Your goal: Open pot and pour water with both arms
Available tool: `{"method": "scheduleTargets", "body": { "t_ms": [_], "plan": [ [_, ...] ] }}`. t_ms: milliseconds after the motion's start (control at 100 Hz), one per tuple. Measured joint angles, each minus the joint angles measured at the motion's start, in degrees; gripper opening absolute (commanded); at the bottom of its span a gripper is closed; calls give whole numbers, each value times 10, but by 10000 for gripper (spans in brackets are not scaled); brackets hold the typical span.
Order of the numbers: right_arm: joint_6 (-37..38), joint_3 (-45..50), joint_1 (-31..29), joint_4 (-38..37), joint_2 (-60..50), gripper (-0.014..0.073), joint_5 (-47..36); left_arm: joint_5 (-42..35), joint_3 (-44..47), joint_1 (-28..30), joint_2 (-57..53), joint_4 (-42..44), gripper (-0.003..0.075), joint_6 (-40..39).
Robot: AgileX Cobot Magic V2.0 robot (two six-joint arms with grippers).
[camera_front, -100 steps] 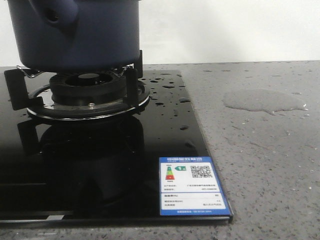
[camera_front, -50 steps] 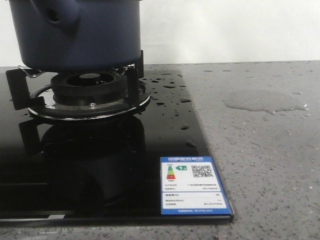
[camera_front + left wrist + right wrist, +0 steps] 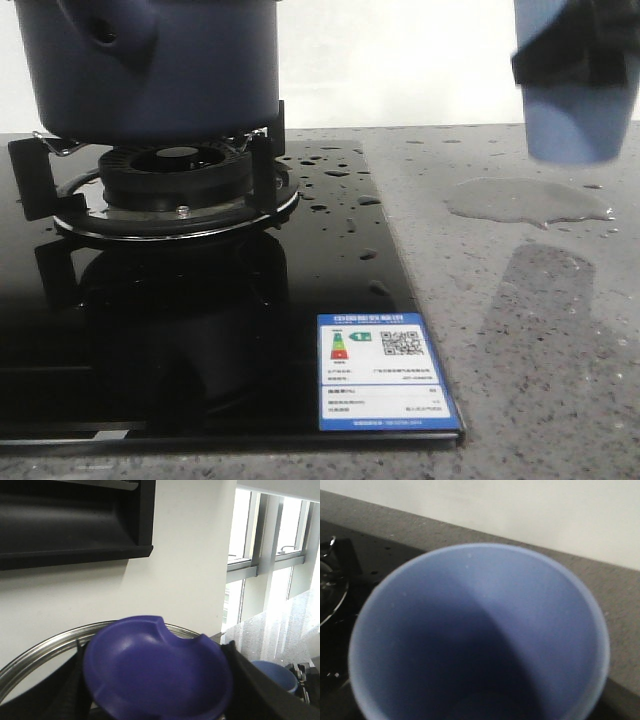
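Note:
The dark navy-blue pot (image 3: pixel 170 70) stands on the burner grate at the far left, its stubby tube handle (image 3: pixel 110 30) facing me. My left gripper (image 3: pixel 157 680) is shut on a dark blue lid knob (image 3: pixel 155 665). The lid's steel rim (image 3: pixel 45 647) curves behind it, held up in front of the wall. My right gripper (image 3: pixel 580 50) is shut on a light blue cup (image 3: pixel 570 110), held above the counter at the far right. The right wrist view looks down into the cup (image 3: pixel 480 630). Its bottom is in shadow. The cup also shows in the left wrist view (image 3: pixel 274 672).
The black glass hob (image 3: pixel 200 330) has a burner (image 3: pixel 175 175), water drops (image 3: pixel 335 170) and an energy label (image 3: pixel 383 370) near its front right corner. A water puddle (image 3: pixel 525 200) lies on the grey counter under the cup. A dark shelf (image 3: pixel 75 525) hangs on the wall.
The light blue cup, held by my right gripper, has come into the front view at the upper right. The pot has stayed on the burner.

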Motion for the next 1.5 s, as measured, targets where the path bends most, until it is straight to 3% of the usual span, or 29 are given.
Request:
{"method": "scheduleTargets", "body": {
  "t_ms": [190,240,410,590,830,890,960,1010,1120,1500],
  "plan": [
    [4,48,-24,21,0,274,-63,-1,9,0,0,4,262,0],
    [5,49,-26,22,0,337,-67,-1,10,0,0,5,262,0],
    [5,49,-26,23,0,669,-89,-1,10,0,0,5,262,0],
    [5,49,-26,24,-15,642,-98,-1,10,0,2,5,262,0],
    [5,49,-26,24,-131,640,-91,-1,10,0,40,5,262,0],
    [6,49,-26,24,-163,608,-90,-1,10,0,57,5,262,0],
    [16,49,-26,24,-214,488,-88,-1,10,0,76,5,262,4],
    [29,49,-26,24,-247,339,-80,-2,10,0,94,5,262,8],
    [61,49,-26,24,-316,-80,-51,-3,2,0,127,5,262,11],
    [74,49,-26,24,-420,-69,30,-4,-39,-1,226,3,262,14]
  ]
}}
